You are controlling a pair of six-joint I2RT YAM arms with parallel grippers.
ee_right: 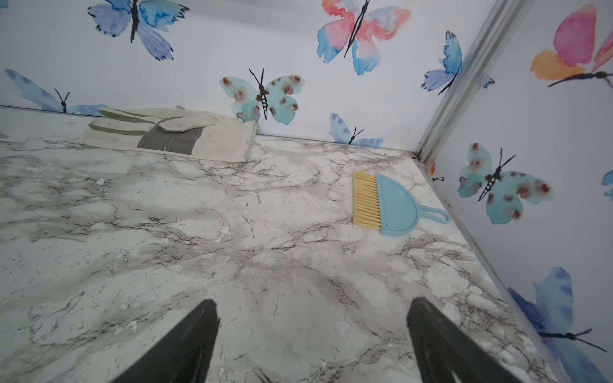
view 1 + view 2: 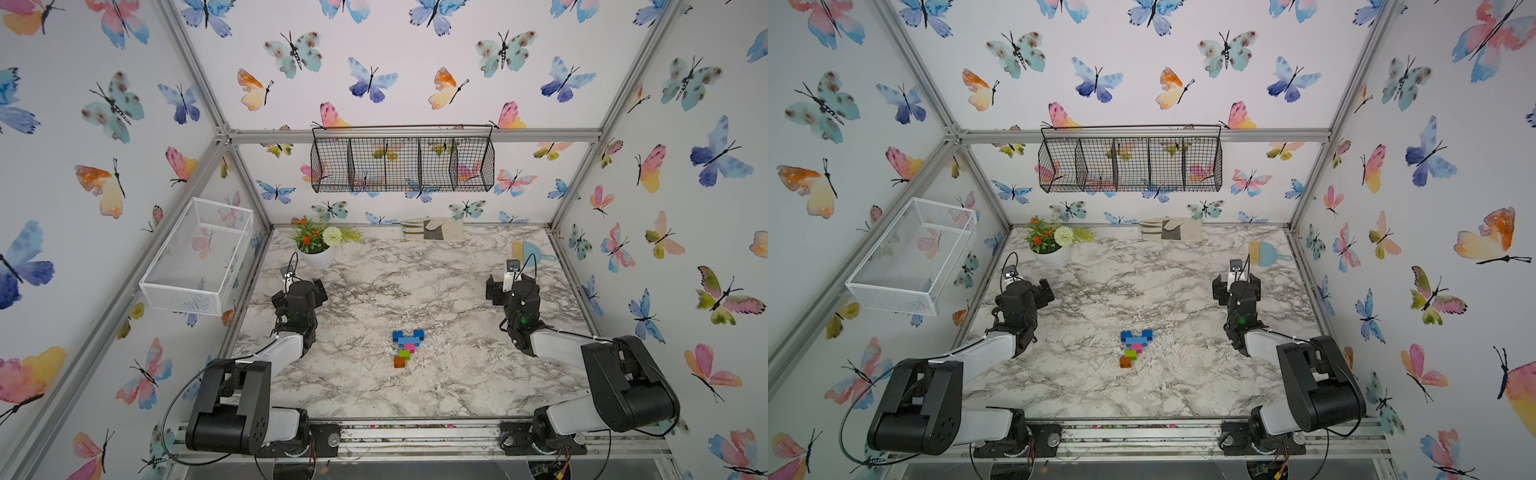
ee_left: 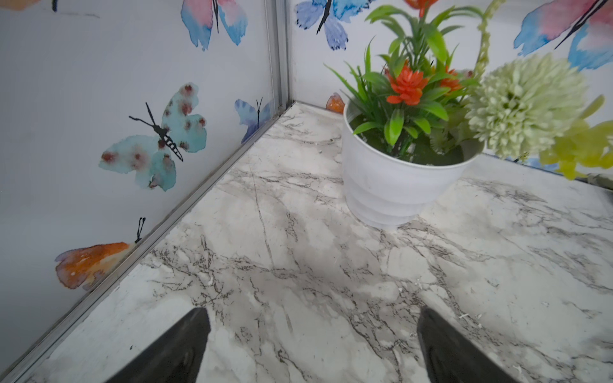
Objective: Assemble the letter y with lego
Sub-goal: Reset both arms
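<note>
Left wrist view shows the left gripper [image 3: 311,318] with jaws wide apart over bare marble; the right gripper [image 1: 313,305] gapes likewise, holding nothing. Both arms sit at the frame's sides, probably because the letter y [image 2: 405,347] lies joined, lower centre on the table [image 2: 457,291].

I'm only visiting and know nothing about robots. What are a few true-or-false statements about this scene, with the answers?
1. The left gripper and the right gripper both stand open and empty. True.
2. The letter y lies on the table, touched by neither gripper. True.
3. The stem of the letter ends in a yellow brick. False: an orange brick ends it.
4. A gripper holds the brush. False: the brush lies on the table, touching nothing else.
</note>
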